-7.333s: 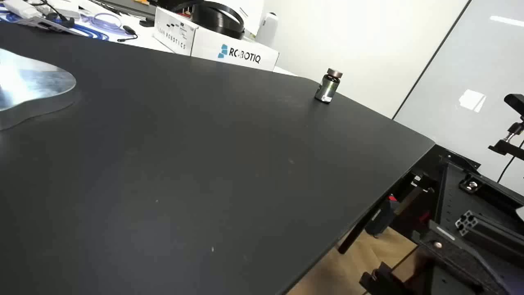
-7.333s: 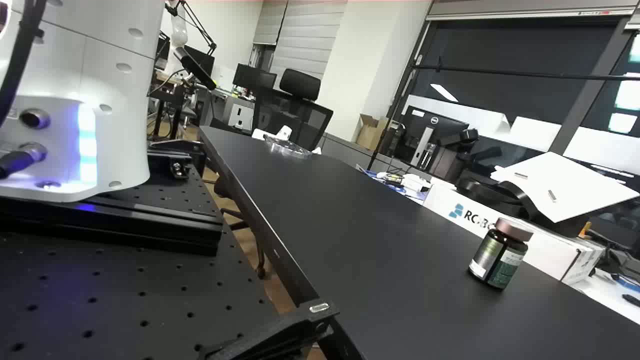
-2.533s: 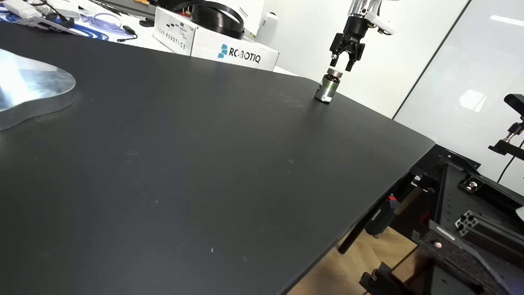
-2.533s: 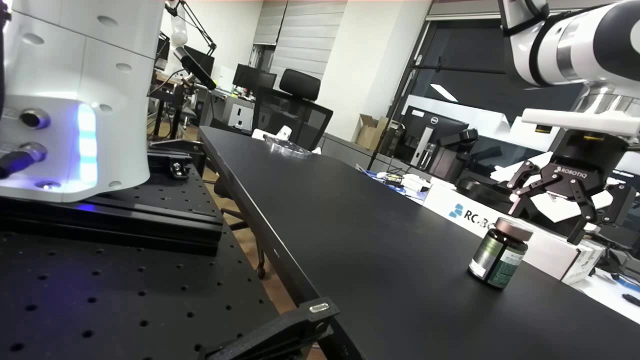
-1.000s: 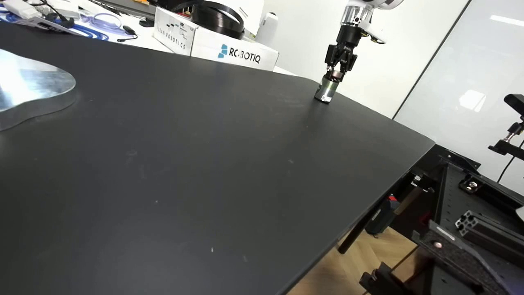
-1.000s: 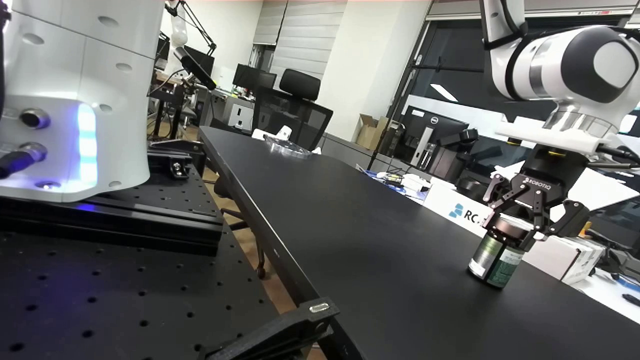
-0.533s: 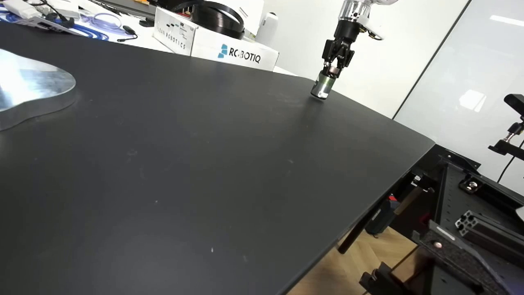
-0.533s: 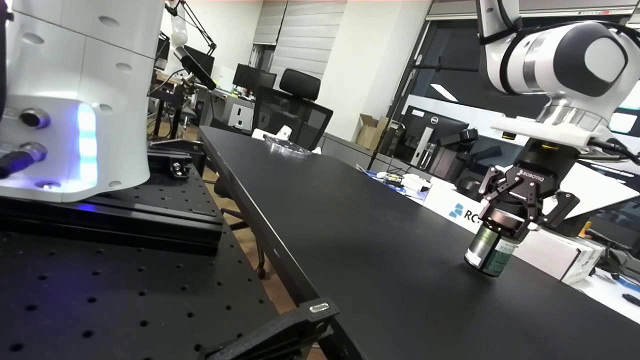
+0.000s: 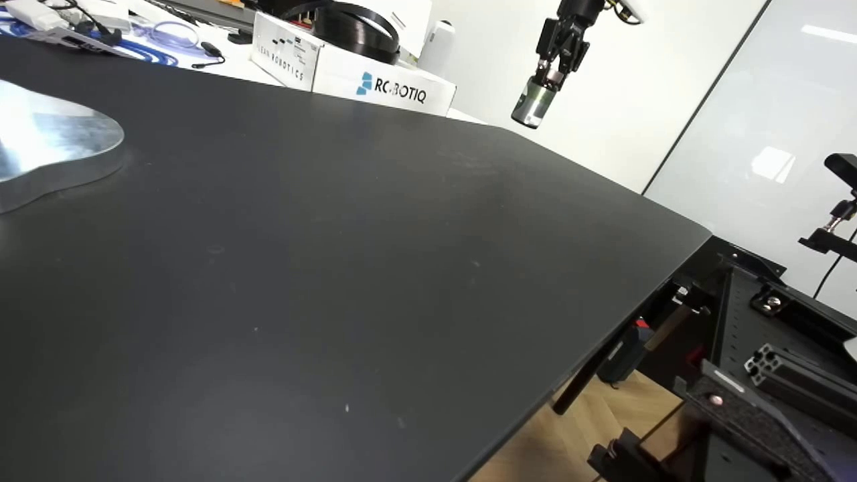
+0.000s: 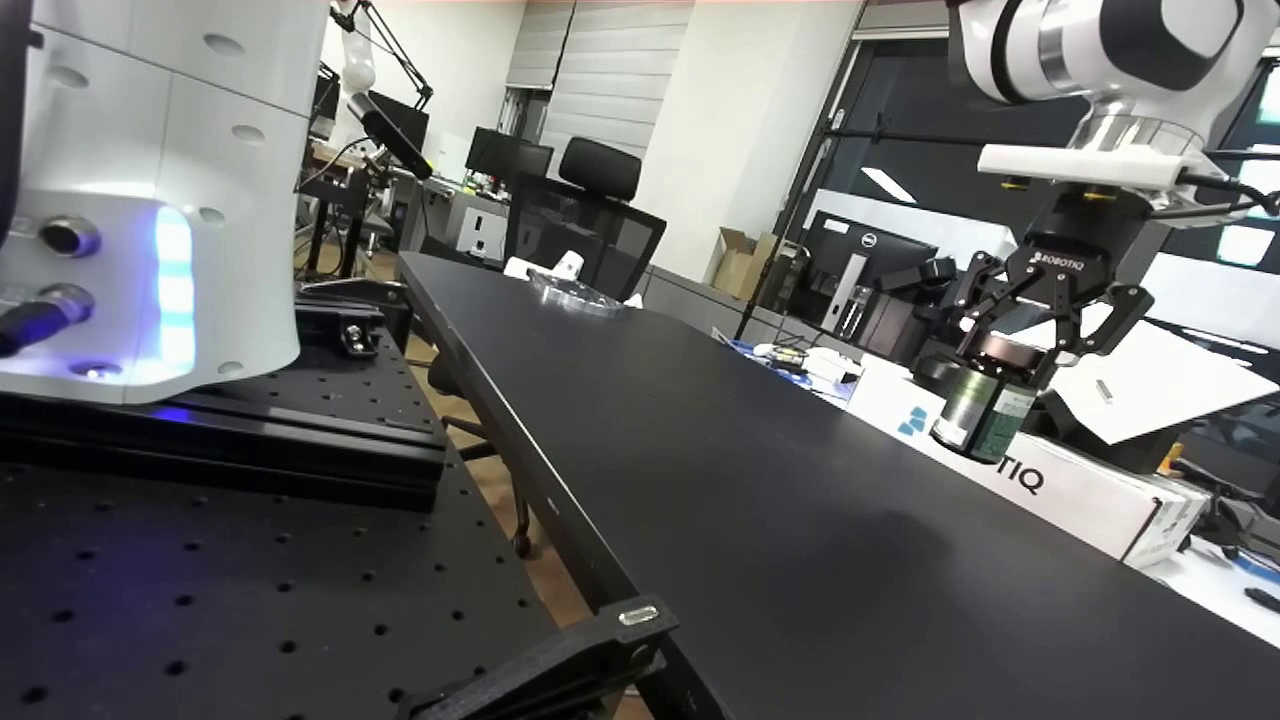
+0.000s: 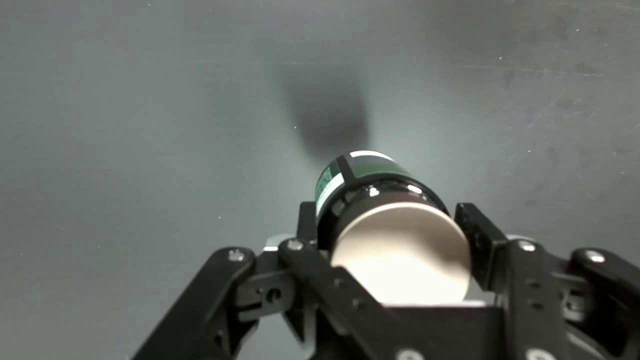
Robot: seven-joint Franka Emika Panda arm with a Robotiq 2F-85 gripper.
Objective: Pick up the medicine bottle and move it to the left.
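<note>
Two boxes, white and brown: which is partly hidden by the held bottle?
The white ROBOTIQ box: in an exterior view the medicine bottle hides some lettering. The brown cardboard box shows clear of it.

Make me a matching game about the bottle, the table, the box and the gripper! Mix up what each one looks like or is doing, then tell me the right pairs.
Things:
1. bottle
2. table
3. box
4. gripper

Clues:
A. white, with a blue mark
B. closed on something
C. black, wide and flat
D. held up in the air

Right pairs: 1-D, 2-C, 3-A, 4-B
</note>
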